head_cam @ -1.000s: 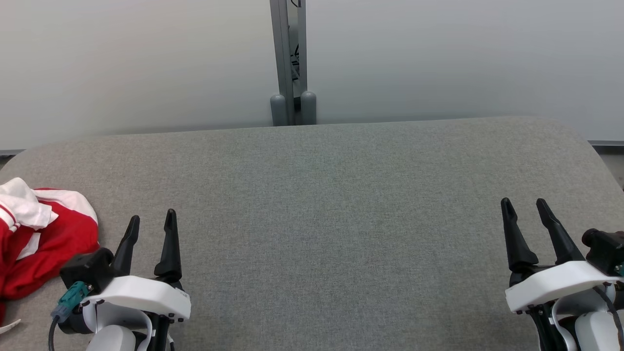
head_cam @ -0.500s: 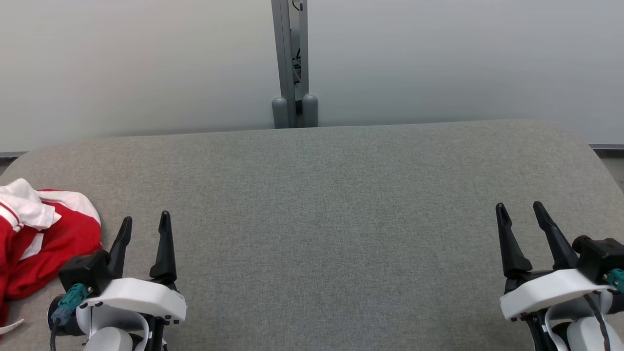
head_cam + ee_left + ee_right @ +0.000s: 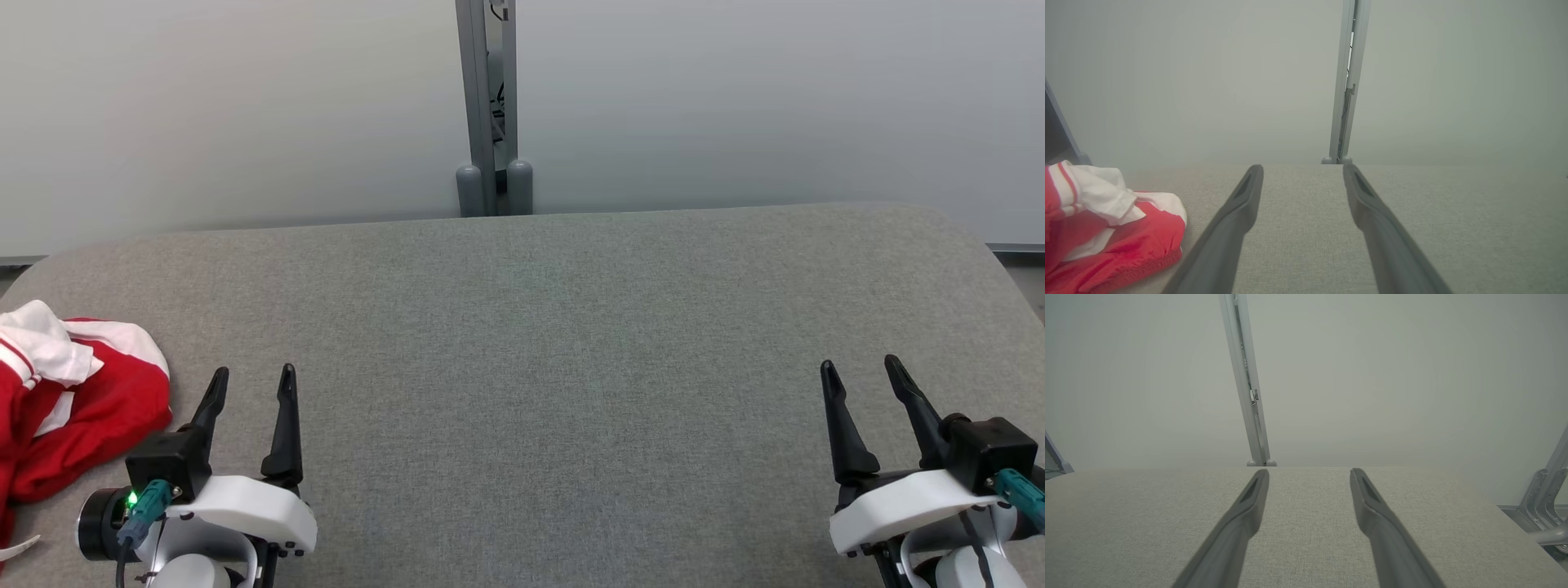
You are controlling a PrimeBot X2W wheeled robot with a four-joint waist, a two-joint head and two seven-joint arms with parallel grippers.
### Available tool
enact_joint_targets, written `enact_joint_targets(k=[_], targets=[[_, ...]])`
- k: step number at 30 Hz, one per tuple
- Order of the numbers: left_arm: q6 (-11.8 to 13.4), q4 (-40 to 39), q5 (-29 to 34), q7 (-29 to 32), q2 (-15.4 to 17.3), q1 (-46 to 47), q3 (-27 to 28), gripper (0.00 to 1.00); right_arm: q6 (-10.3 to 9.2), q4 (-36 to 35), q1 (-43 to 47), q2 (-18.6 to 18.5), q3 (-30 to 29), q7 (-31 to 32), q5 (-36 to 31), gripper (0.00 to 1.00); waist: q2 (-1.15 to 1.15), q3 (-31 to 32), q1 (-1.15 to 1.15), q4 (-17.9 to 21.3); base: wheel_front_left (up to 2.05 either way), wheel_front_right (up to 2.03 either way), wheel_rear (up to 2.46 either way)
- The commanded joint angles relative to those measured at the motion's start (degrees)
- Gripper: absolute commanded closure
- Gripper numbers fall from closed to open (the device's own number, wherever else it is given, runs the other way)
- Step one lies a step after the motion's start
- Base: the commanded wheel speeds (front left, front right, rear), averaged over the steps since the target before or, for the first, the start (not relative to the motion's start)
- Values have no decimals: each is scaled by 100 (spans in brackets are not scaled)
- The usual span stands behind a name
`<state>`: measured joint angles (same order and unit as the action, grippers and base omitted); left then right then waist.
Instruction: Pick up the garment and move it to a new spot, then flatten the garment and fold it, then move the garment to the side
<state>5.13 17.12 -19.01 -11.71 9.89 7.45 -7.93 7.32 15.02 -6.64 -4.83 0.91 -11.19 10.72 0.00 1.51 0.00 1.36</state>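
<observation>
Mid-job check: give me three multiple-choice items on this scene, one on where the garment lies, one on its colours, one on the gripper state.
1. Where does the garment lie on the grey padded surface?
A. at its left edge, beside the left gripper
B. in the middle
C. at the far right edge

2. What colours is the garment?
A. blue and grey
B. red and white
C. all black

3. How do the left gripper and right gripper stand?
A. both shut on cloth
B. one shut, one open
C. both open, holding nothing

Answers: 1 A, the head view shows it crumpled left of that gripper; 2 B, red cloth with white panels; 3 C, fingers spread over bare surface.
</observation>
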Motion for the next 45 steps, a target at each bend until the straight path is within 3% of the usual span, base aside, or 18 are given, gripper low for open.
enact_joint_targets(k=[1, 23, 31, 45], targets=[[53, -14, 146, -30, 44, 11, -11, 0, 26, -21, -34, -15, 6, -68, -119, 0, 0, 2, 0, 6, 0, 0, 0], [145, 194, 459, 47, 5, 17, 40, 0, 23, 89, -3, 28, 118, -360, -747, 0, 0, 29, 0, 89, 0, 0, 0], [152, 272, 356, 21, 4, 30, 29, 0, 23, 133, 25, 36, 54, -369, -559, 0, 0, 55, 0, 45, 0, 0, 0], [181, 302, 257, -17, 12, 112, 26, 0, 23, 15, 56, 60, 291, -333, -441, 0, 0, 92, 0, -535, 0, 0, 0]])
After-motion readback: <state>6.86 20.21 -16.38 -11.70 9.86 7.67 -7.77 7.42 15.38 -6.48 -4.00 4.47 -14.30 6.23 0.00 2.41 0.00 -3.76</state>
